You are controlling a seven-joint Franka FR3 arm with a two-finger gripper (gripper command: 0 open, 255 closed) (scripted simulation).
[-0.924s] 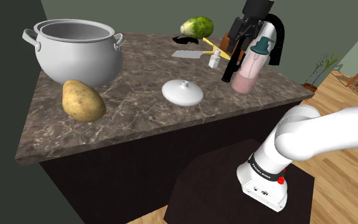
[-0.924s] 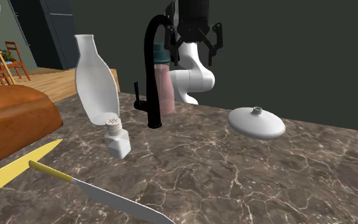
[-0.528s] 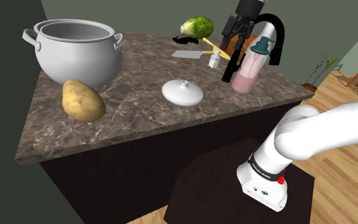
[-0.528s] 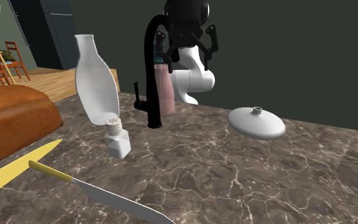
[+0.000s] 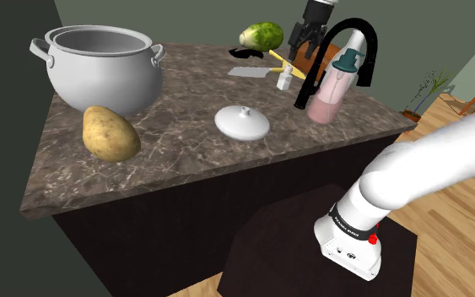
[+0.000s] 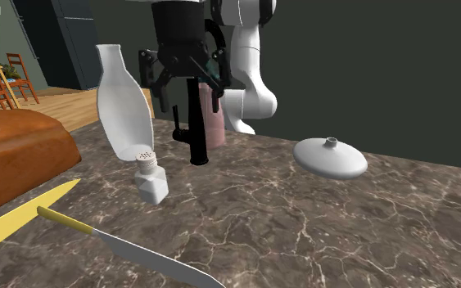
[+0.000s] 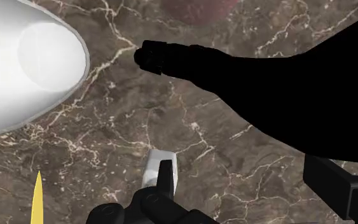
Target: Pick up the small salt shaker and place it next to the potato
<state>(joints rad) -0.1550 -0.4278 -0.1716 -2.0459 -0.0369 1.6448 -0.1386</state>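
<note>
Gripper (image 6: 186, 86), fingers (image 7: 166, 184) spread & empty, is hovering over worktop (image 6: 302, 229); shaker (image 6: 150, 178) is standing below, under one finger, off-centre.

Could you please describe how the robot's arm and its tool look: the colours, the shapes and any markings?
The arm is white, built of smooth, rounded segments. Just above its base it carries a black band with small white marks, and below that a red dot. The tool is all black and blocky, ending in two narrow fingers.
</note>
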